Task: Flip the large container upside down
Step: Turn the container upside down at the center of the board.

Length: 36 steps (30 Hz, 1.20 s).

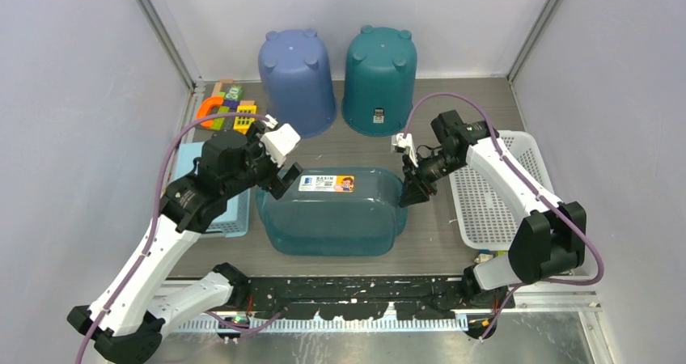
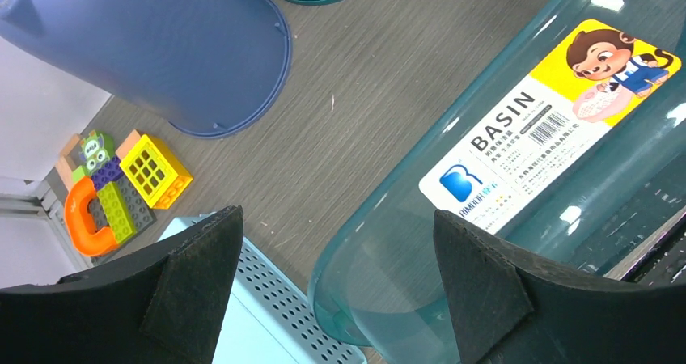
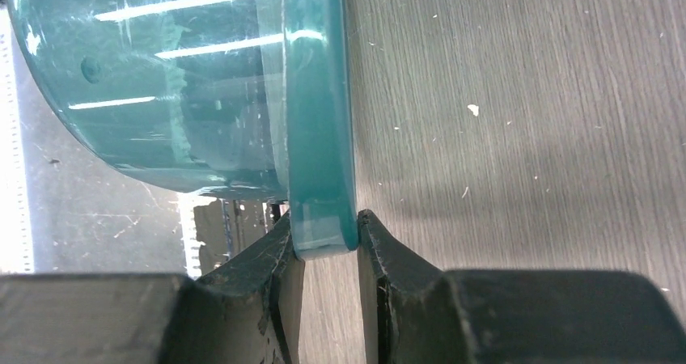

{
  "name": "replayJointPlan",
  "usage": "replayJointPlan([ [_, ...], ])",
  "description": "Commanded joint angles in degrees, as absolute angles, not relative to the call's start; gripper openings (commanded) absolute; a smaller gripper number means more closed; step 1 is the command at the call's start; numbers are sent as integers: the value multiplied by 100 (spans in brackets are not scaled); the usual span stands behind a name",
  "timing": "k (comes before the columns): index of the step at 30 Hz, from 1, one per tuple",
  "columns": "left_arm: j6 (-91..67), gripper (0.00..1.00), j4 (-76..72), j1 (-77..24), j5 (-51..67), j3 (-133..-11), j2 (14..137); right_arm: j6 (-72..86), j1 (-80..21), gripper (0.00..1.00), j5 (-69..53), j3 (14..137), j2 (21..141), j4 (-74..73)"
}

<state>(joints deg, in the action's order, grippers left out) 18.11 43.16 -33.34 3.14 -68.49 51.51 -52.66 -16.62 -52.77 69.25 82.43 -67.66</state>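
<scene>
Basin [image 1: 332, 218]: lying at the middle of the table's [image 1: 364, 150] near edge, labelled wall showing upward.
Right gripper [image 3: 325, 233]: pinching the basin's right rim.
Left gripper [image 2: 336, 243]: gaping at the left end, holding nothing.
Tip: keeping the pinch firm while rolling slowly.

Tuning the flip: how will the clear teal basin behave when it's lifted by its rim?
Probably light for its size: the basin is thin, see-through plastic and looks empty. The wall may flex, since the right gripper pinches only the narrow rim at one end. The glossy surface could slip in the jaws as it swings.
</scene>
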Motion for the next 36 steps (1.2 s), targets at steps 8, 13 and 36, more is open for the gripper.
replayJointPlan([
  [8, 1716, 88, 4018, -3287, 333, -6785, 5041, -4645, -1552, 1, -5809, 7683, 8802, -7149],
  [13, 1726, 88, 4023, -3287, 323, -6759, 5021, -4615, -1477, 1, -5936, 8024, 9179, -7548],
  [36, 1714, 88, 3997, -3252, 343, -6712, 5039, -4351, -1406, 1, -6297, 8704, 10278, -8455],
])
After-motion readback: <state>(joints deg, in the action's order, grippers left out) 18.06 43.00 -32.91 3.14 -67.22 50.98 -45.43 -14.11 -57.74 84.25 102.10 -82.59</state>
